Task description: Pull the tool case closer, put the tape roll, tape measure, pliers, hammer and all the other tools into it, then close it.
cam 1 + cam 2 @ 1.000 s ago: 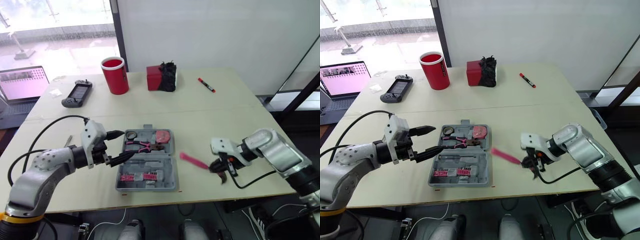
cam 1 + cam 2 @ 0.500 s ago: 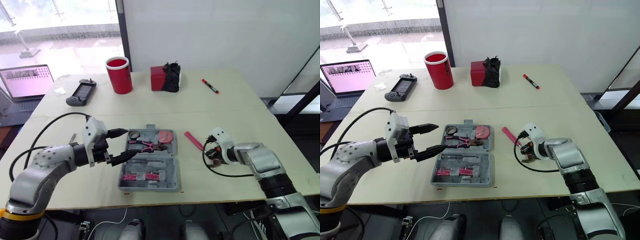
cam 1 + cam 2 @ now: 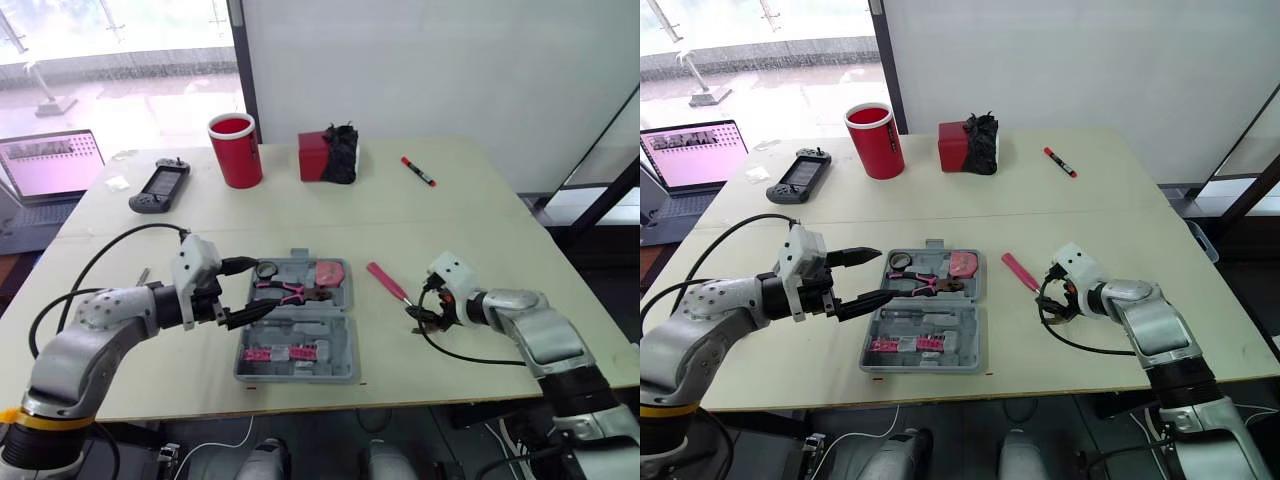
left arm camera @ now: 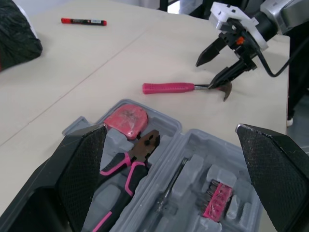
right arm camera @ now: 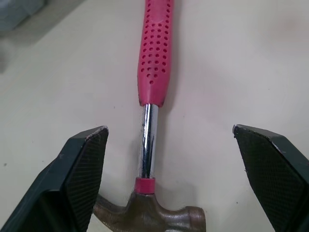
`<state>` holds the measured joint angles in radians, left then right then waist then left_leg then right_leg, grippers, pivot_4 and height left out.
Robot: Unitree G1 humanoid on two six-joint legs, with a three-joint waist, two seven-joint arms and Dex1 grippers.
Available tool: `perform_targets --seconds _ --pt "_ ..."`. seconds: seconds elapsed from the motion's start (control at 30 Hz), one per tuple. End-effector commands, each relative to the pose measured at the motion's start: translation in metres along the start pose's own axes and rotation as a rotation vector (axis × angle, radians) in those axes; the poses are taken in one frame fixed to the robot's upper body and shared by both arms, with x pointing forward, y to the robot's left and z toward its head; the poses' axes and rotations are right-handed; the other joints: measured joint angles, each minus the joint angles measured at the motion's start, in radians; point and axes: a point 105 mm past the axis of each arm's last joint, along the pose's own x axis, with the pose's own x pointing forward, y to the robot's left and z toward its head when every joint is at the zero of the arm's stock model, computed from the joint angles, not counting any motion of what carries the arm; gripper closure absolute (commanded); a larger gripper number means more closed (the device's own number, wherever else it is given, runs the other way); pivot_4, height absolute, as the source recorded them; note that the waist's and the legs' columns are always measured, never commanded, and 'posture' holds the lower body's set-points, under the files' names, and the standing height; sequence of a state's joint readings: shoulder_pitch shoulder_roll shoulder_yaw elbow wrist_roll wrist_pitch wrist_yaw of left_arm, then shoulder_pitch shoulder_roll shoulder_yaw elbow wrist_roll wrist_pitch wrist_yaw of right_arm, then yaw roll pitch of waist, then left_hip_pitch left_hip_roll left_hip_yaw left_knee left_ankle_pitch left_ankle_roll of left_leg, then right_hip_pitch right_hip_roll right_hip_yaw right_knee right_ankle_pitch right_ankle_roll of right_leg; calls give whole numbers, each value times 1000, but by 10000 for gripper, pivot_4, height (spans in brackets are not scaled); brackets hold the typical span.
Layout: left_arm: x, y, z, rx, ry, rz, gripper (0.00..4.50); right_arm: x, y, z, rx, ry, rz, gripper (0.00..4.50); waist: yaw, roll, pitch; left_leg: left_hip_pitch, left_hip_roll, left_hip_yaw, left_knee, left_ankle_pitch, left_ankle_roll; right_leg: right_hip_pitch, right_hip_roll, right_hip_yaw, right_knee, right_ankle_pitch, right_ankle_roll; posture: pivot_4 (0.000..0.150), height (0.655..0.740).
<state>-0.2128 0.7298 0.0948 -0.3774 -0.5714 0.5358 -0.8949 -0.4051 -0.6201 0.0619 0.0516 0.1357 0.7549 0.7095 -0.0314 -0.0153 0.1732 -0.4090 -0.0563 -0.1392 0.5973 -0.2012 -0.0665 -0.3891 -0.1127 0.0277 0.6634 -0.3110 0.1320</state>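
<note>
The right hand (image 4: pixel 204 75) stands wide open, its black fingers either side of the hammer (image 5: pixel 153 58) near the brown head, gripping nothing. The hammer's steel shaft and dimpled pink grip lie flat on the bench (image 3: pixel 450 220) just beside the tool case (image 3: pixel 340 345). The left hand (image 3: pixel 881 275), also spread and empty, hovers at the open grey moulded case, which holds pink-handled pliers (image 3: pixel 285 292) and a rounded pink tape measure (image 3: pixel 327 272); bare bench surrounds the hammer.

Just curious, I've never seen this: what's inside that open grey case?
The tool case holds pink-handled pliers, a pink tape measure, a dark ring-shaped roll, a thin screwdriver and pink bit holders. The left claw covers part of its left side.
</note>
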Motion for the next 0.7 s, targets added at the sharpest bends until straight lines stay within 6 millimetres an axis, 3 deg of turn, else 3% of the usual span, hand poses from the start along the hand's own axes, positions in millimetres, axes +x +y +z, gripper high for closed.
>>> perform_targets --seconds 0.03,0.13,0.17,0.23,0.43,0.47,0.7 --pt "-1 -1 5 39 13 -11 0 4 -2 1 3 -19 -18 428 -5 0 0 0 0 0 0 0 0 0 0 0 0 0 0 1500 7400" --pt "-4 -1 4 37 22 -9 0 10 -3 -15 71 30 -26 428 -8 0 0 0 0 0 0 0 0 0 0 0 0 0 0 1500 7400" --pt "-5 0 4 38 22 -7 0 11 -3 -22 94 55 -32 5957 -8 0 0 0 0 0 0 0 0 0 0 0 0 0 0 1500 7400" --pt "-6 1 5 43 23 0 0 13 -2 -30 119 78 -32 12909 -11 0 0 0 0 0 0 0 0 0 0 0 1 0 0 1500 7400" --pt "-9 3 4 47 28 9 0 15 3 -24 136 35 -15 42242 -13 0 0 1 0 0 0 0 0 1 0 0 1 0 0 1500 7400" --pt "-9 3 3 47 27 11 0 15 4 -21 129 23 -11 44424 -13 0 0 1 0 0 0 0 0 1 1 0 1 0 0 1500 7400" --pt "-17 10 -2 36 28 41 0 0 6 22 4 -85 11 44424 -15 2 1 1 0 0 0 0 0 -1 1 0 1 0 0 1500 7400"
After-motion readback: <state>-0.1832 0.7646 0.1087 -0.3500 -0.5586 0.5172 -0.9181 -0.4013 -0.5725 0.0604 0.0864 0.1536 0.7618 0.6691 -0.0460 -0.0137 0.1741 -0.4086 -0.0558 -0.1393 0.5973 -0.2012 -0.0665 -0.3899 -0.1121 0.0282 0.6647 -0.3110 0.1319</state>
